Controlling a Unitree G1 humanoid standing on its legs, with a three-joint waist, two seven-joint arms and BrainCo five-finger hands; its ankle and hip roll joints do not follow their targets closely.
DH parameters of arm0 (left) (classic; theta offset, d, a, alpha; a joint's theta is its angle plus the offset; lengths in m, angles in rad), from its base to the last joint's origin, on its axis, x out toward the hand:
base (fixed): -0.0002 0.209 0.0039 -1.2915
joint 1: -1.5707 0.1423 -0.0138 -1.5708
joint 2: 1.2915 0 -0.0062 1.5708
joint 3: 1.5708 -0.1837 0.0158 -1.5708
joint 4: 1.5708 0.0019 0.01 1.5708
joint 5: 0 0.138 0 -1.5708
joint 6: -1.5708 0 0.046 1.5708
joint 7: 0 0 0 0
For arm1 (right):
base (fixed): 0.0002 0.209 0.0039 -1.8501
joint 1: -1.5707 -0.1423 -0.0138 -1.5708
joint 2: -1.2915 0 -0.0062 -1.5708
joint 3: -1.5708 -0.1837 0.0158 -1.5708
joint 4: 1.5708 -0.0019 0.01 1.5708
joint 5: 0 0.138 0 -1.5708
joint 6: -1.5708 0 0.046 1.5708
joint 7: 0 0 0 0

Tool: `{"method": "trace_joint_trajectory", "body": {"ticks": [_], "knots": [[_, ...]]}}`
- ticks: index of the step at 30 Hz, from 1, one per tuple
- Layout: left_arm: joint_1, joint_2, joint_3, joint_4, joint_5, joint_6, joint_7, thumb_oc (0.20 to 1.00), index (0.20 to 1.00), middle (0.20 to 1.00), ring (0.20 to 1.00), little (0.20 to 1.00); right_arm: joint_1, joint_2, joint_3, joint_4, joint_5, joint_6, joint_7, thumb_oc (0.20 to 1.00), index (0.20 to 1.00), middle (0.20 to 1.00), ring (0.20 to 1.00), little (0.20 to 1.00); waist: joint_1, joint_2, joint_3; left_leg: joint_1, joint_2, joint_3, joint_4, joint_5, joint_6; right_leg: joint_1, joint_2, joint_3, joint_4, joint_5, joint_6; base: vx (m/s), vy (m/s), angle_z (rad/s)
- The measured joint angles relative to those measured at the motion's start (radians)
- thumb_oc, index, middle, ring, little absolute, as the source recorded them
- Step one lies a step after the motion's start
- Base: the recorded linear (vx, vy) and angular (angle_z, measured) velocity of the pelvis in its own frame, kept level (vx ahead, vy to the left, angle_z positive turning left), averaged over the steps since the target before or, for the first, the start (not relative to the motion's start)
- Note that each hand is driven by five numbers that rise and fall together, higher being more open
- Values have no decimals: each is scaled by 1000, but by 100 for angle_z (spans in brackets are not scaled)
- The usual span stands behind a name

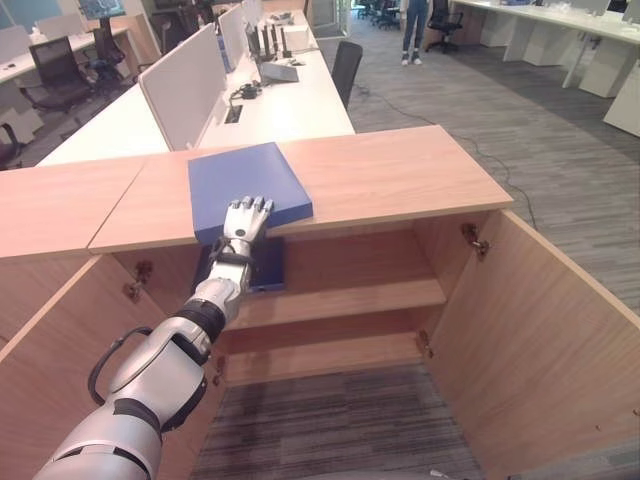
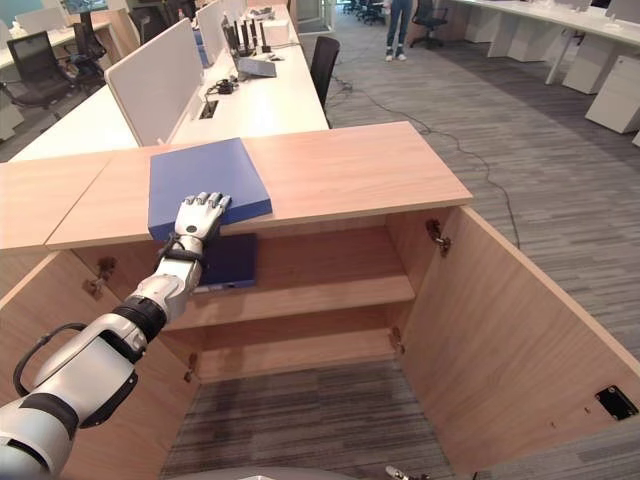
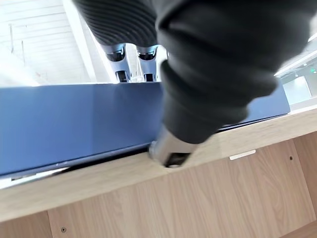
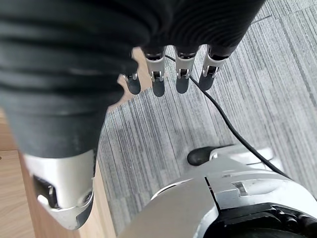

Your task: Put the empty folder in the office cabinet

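A blue folder lies flat on the wooden top of the office cabinet, toward its left part, with its near edge jutting slightly over the cabinet's front edge. The left robot hand reaches up from below and lies on the folder's near edge: its fingers rest spread and fairly straight on the blue cover, and the left wrist view shows the thumb against the wooden front edge just beneath the folder, so the robot hand brackets the folder's edge with a narrow span rather than a closed fist. The cabinet stands with both doors swung open; the right door is angled toward the camera, and the left door shows at the lower left. Inside, a wooden shelf crosses the cabinet, and a second dark blue folder stands on it at the left side, directly behind the robot's left forearm. The right robot hand shows in its own wrist view hanging over the grey carpet floor beside a cabinet door edge, its fingers relaxed and straight, holding nothing. Behind the cabinet stretches a long white table with grey divider screens, and black office chairs stand near it. A person stands far off on the carpet.
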State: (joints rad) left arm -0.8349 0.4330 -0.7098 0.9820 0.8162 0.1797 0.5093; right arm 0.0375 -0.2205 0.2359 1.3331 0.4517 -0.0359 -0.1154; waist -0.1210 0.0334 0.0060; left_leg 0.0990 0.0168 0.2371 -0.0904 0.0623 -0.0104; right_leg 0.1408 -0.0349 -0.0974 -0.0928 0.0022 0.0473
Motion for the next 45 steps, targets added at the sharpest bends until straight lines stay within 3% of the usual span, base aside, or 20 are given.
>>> {"method": "trace_joint_trajectory", "body": {"ticks": [10,13,15,17,18,23,32,45], "knots": [[25,1,9,-40,17,6,12,200,200,200,200,200,1,0,-1,0,-1,-1,-9,1000,1000,1000,1000,1000,3,-1,0,1,1,0,0,0,0,1,1,0,0,0,0,0,0,0],[112,6,52,-209,16,-1,9,200,200,200,200,200,11,1,-4,-2,-1,-1,-19,1000,1000,1000,1000,1000,21,-4,2,1,1,-2,0,-1,1,1,1,-2,0,0,0,3,-4,1],[241,25,142,-430,16,-11,-14,200,200,200,200,200,21,3,-32,-20,-2,0,-21,1000,1000,1000,1000,1000,25,-8,8,0,1,-6,0,-2,1,3,0,-10,0,0,0,0,-3,3],[368,40,169,-635,17,-65,-18,200,200,200,200,200,41,4,-51,-28,-2,2,-23,1000,1000,1000,1000,1000,35,-10,11,-3,-1,-18,0,-2,2,5,0,-18,-1,-1,0,-1,-8,15],[387,39,161,-655,18,-96,-21,200,200,200,200,200,48,4,-51,-26,-2,4,-24,1000,1000,1000,1000,1000,53,-11,12,-4,-1,-24,0,-2,2,5,0,-22,0,-1,0,1,-16,13],[665,52,303,-999,-46,-216,-88,200,200,200,200,200,55,6,-98,-42,-1,4,-28,1000,1000,1000,1000,1000,102,-21,50,-9,-3,-39,-6,-3,1,7,0,-31,-1,-2,-1,-4,-16,8],[720,87,393,-1083,-203,-324,-168,200,200,200,200,200,63,7,-88,-40,-1,4,-15,1000,1000,1000,1000,1000,128,-27,62,-18,-4,-62,-9,-4,-5,6,0,-54,-1,-5,-1,-4,-13,7],[718,83,405,-1068,-201,-325,-83,200,200,200,200,200,62,25,-88,-40,-1,3,-16,1000,1000,1000,1000,1000,127,-36,69,-14,-4,-73,0,0,0,14,2,-62,-1,-8,-4,1,-2,1]]}}
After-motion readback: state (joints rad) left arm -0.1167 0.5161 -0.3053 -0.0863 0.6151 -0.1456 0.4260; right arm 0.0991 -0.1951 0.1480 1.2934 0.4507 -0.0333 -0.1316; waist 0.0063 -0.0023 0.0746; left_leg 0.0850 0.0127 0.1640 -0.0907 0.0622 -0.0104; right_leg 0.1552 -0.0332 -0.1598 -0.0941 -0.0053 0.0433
